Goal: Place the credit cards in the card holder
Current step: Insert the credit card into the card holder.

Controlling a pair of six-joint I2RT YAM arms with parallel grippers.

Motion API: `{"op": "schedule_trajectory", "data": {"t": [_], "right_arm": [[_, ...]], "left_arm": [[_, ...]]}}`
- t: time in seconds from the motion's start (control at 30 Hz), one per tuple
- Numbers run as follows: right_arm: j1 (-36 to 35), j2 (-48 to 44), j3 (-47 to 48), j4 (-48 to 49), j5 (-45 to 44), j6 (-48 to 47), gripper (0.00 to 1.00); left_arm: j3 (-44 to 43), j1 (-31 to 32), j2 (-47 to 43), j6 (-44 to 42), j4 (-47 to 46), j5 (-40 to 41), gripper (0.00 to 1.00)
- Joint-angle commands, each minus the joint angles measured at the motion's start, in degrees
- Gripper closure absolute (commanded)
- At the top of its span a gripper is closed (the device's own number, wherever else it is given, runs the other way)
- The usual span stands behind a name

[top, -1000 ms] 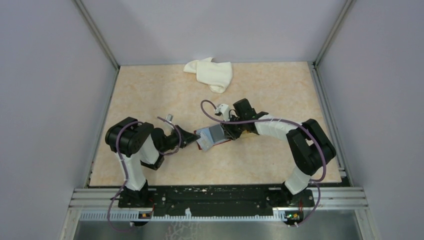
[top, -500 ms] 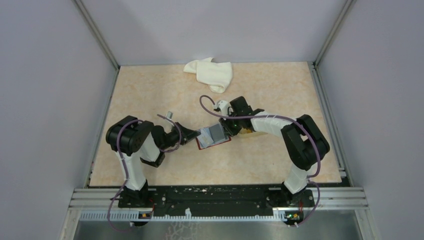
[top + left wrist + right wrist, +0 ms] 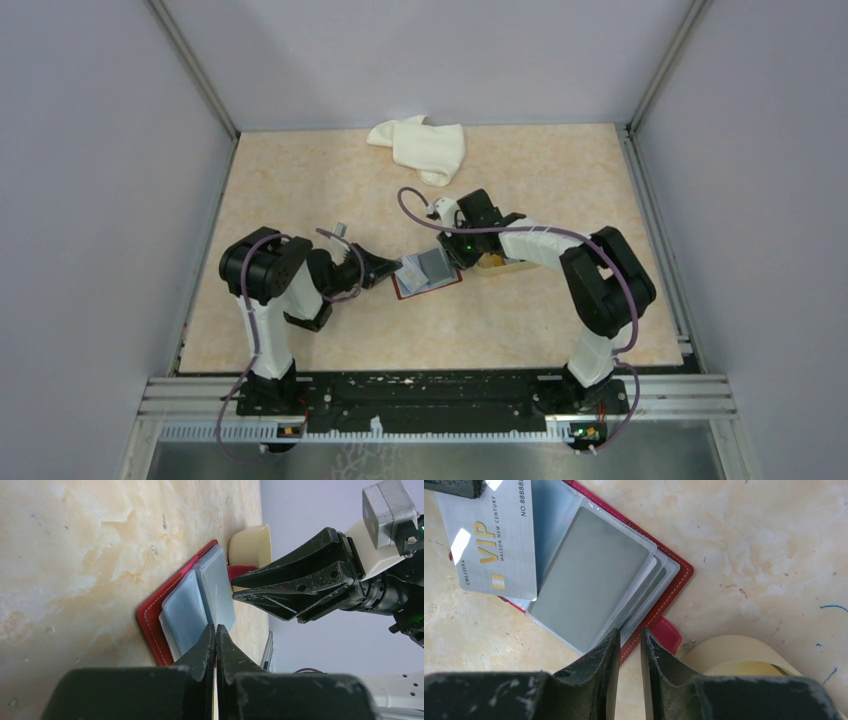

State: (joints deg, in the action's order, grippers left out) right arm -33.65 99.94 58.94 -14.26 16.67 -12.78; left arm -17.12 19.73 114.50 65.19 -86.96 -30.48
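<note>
Left gripper (image 3: 215, 627) clamped on silver VIP card (image 3: 494, 535), poised over the open red card holder (image 3: 428, 272), mid-desk (image 3: 300, 180). Right gripper (image 3: 629, 632) jaws a slit apart at the clear sleeves' (image 3: 589, 575) corner; grip unclear. Beige tray (image 3: 734, 655) just beside. Insertion step; next probably needs a sleeve spread and the card slid in.

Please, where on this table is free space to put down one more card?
Bare table lies both sides of the white cloth toward the far corners, and along the near strip between card holder and arm bases. The middle is crowded: left gripper, right gripper, card holder, beige tray.
</note>
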Motion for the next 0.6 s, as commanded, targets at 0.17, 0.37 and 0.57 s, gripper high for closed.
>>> {"op": "schedule_trajectory", "data": {"t": [0.17,0.37,0.57], "right_arm": [[-0.89,-6.33,1.42,-0.76,-5.36,-0.83,0.74],[-0.89,-4.82,1.59,-1.50,1.23,0.26,0.73],[-0.89,-2.04,2.50,-2.51,3.42,1.16,0.74]], "left_arm": [[-1.58,-0.30,1.86,1.34,-15.71,-0.03,1.00],[-1.34,-0.22,1.87,1.05,-15.49,0.36,1.00],[-1.73,-0.15,0.75,-0.42,-12.34,1.04,1.00]]}}
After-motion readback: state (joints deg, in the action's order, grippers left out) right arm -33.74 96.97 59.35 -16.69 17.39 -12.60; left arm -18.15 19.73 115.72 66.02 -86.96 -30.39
